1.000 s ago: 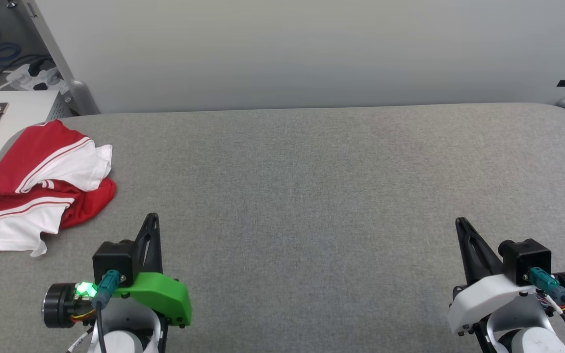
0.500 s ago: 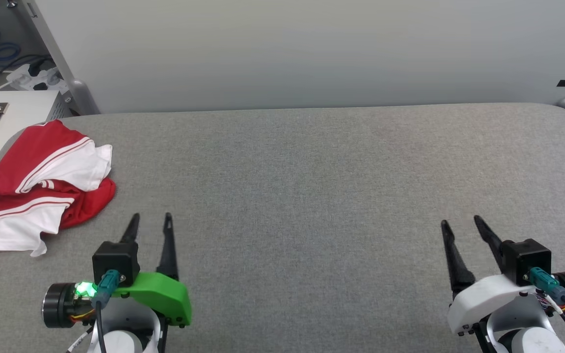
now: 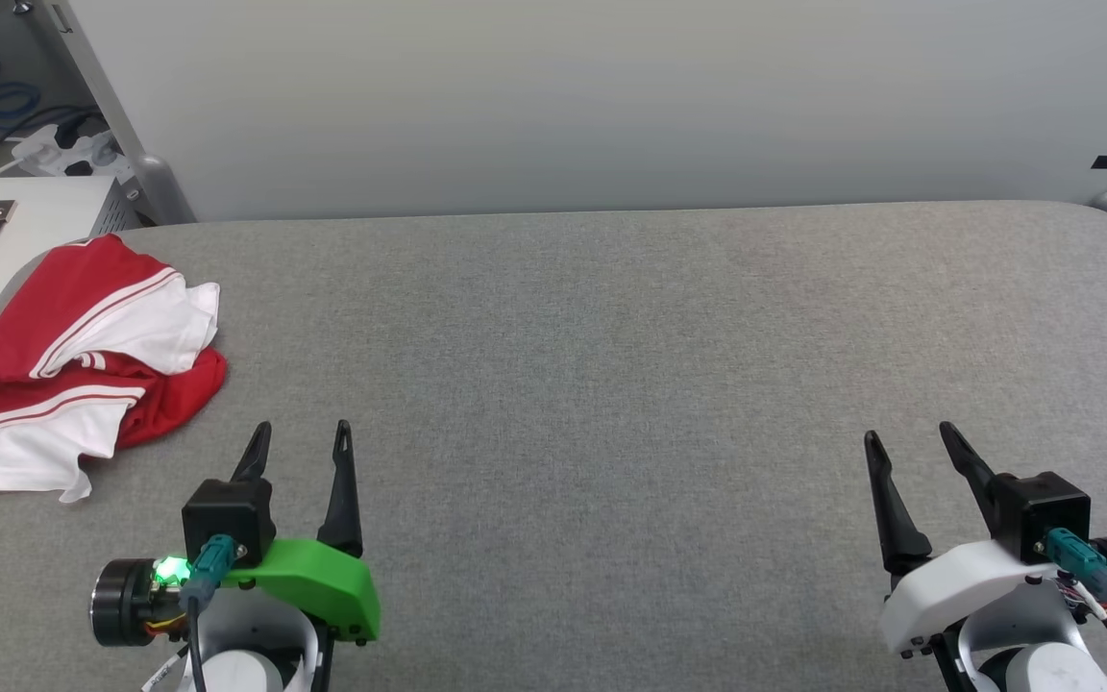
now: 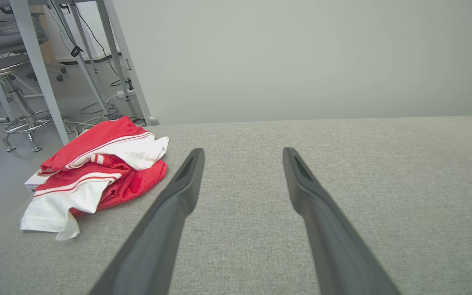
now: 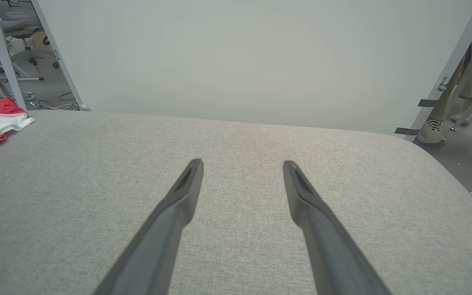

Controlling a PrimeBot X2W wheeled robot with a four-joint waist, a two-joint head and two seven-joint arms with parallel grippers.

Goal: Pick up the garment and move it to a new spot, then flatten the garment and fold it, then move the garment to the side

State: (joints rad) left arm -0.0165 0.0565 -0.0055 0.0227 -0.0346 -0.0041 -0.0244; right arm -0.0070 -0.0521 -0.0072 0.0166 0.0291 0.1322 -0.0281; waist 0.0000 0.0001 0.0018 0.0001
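Crumpled red-white garment (image 3: 83, 365) at left edge of grey fabric desk (image 3: 611, 336), white box (image 3: 25, 221) just beyond it, pale wall (image 3: 611, 96) behind, left jaws and right jaws spread apart, holding nothing

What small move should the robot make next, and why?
Probably the left gripper should reach forward and leftward to the garment. It lies crumpled near the left edge of the table, nearer to the left gripper than to the right gripper. Both grippers are open and hold nothing, so picking it up seems not yet begun.
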